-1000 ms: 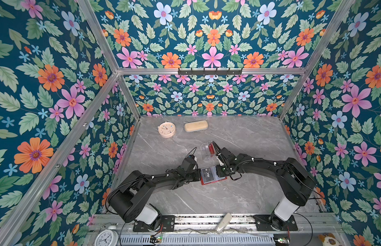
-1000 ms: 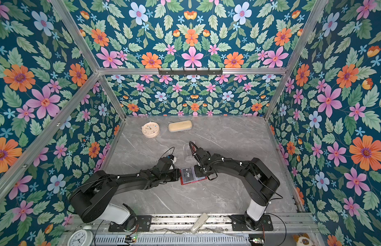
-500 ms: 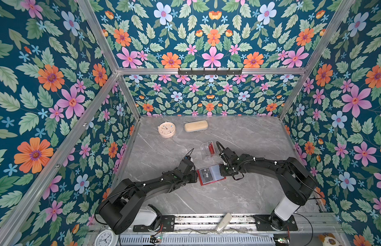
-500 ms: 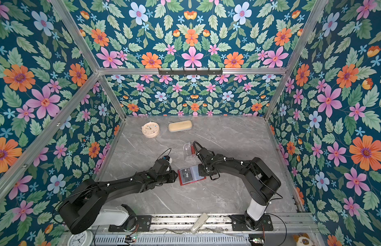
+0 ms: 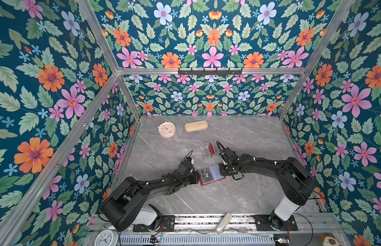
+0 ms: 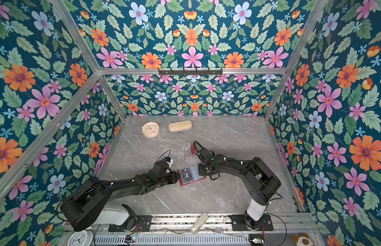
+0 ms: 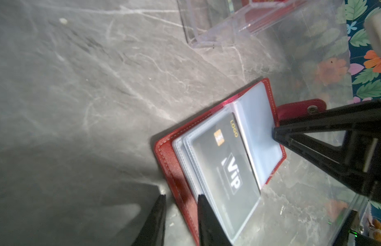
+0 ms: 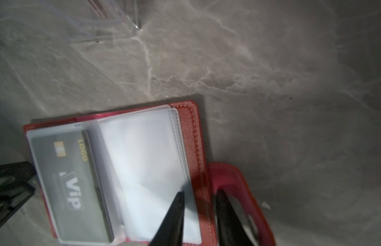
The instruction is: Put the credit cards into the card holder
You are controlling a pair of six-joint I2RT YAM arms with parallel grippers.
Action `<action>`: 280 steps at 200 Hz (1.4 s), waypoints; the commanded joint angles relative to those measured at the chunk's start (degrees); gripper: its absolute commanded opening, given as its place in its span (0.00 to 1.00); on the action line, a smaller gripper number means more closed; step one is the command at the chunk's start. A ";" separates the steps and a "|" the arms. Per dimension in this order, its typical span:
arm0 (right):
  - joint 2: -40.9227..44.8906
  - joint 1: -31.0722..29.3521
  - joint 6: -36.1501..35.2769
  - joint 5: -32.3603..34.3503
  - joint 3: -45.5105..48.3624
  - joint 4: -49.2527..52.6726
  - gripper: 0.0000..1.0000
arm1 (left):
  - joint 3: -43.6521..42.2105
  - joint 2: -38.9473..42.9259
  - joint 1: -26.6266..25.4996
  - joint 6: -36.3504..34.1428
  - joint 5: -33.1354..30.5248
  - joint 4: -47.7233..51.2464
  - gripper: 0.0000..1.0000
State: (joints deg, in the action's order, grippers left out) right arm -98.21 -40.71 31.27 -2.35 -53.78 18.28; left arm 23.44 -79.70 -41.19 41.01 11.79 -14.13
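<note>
The red card holder (image 5: 213, 182) lies open at the middle of the table, clear sleeves up. A dark credit card (image 7: 225, 166) with a white VIP mark sits inside the sleeve on the holder's left half, also seen as the dark card (image 8: 72, 185). A red credit card (image 5: 211, 147) stands in a clear box (image 5: 205, 150) just behind. My left gripper (image 7: 181, 198) is narrowly open, one finger on the sleeves and one on the table, astride the holder's left edge (image 5: 197, 177). My right gripper (image 8: 200, 192) is narrowly open astride the right edge, one finger on the empty sleeve (image 8: 147, 161), one inside the strap (image 8: 238, 176).
A round pink clock (image 5: 166, 129) and a beige case (image 5: 196, 126) lie near the back wall. A white remote-like bar (image 5: 223, 222) rests on the front rail. Flowered walls close in the left, back and right sides.
My left gripper's jaws have parted slightly from shut, and the left arm has shifted a little at about the same height. The right gripper has barely moved at the holder's right edge.
</note>
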 commanded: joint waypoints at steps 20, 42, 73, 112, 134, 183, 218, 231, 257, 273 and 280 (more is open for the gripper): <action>-0.66 -0.06 0.63 -0.72 1.13 4.55 0.28 | -0.63 -0.40 0.00 1.68 2.08 -0.39 0.25; -0.49 -0.04 0.79 -0.82 1.51 4.52 0.28 | -0.93 -0.40 0.05 2.31 3.20 -2.30 0.25; -0.26 -0.07 1.08 -0.90 2.00 4.22 0.27 | -1.55 -0.46 0.06 3.41 4.81 -4.98 0.25; -0.14 -0.07 1.17 -0.94 2.17 4.13 0.27 | -1.91 -0.48 0.02 4.29 5.94 -6.95 0.23; -0.12 -0.03 1.17 -0.99 2.15 4.22 0.28 | -2.33 -0.18 0.04 4.99 6.32 -8.39 0.21; 0.12 0.00 1.25 -0.84 2.24 4.56 0.27 | -2.63 0.15 0.06 5.56 6.21 -9.51 0.15; 1.01 -0.15 1.82 0.50 2.42 7.07 0.27 | -2.79 0.40 0.05 5.63 6.11 -10.46 0.09; 1.45 -0.30 2.20 0.97 2.73 7.99 0.27 | -2.49 0.28 0.07 5.41 5.67 -9.83 0.09; 1.89 -0.70 3.32 2.39 3.25 9.17 0.27 | -1.35 0.76 0.03 4.20 2.94 -5.59 0.13; 2.14 -1.21 4.30 4.01 3.21 10.14 0.25 | -1.46 2.24 0.05 3.85 0.19 -2.50 0.17; 2.31 -1.44 4.61 4.43 3.21 10.43 0.25 | -1.44 3.04 0.02 3.75 -1.57 -0.78 0.19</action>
State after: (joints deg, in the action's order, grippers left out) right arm -95.81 -41.58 33.36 -0.80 -51.22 19.38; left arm 21.80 -78.35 -41.23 46.06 15.62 -20.36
